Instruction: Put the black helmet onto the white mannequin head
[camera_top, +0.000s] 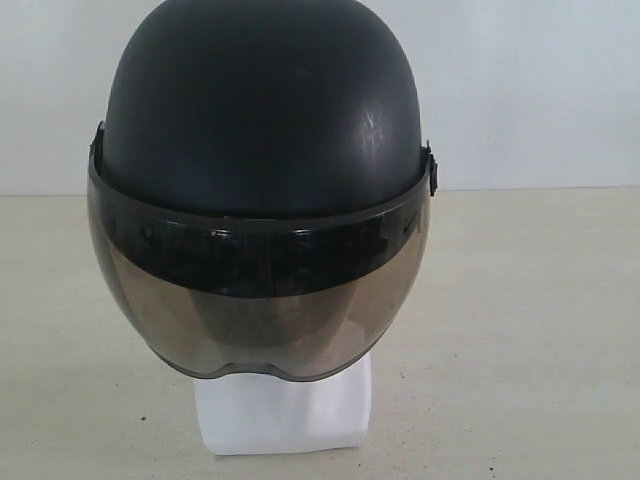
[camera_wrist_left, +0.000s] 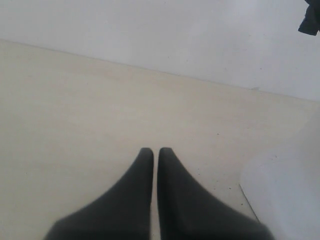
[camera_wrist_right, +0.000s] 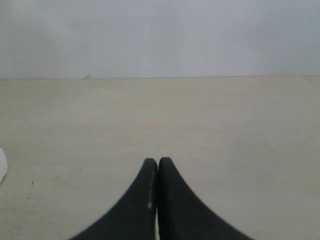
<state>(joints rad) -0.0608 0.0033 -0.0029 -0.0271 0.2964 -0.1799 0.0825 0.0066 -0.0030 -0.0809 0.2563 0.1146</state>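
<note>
The black helmet (camera_top: 255, 110) sits on top of the white mannequin head, its smoky visor (camera_top: 258, 300) down over the face. Only the head's white blocky neck base (camera_top: 283, 415) shows below the visor; the face is hidden. Neither gripper appears in the exterior view. In the left wrist view my left gripper (camera_wrist_left: 155, 151) is shut with nothing between its black fingers, above the bare tabletop; a white shape (camera_wrist_left: 287, 195), likely the neck base, lies off to one side. In the right wrist view my right gripper (camera_wrist_right: 157, 162) is shut and empty over the table.
The beige tabletop (camera_top: 530, 330) spreads around the head, with a pale wall (camera_top: 540, 90) behind. A small dark object (camera_wrist_left: 310, 20) shows at the corner of the left wrist view. A sliver of white (camera_wrist_right: 2, 167) sits at the edge of the right wrist view.
</note>
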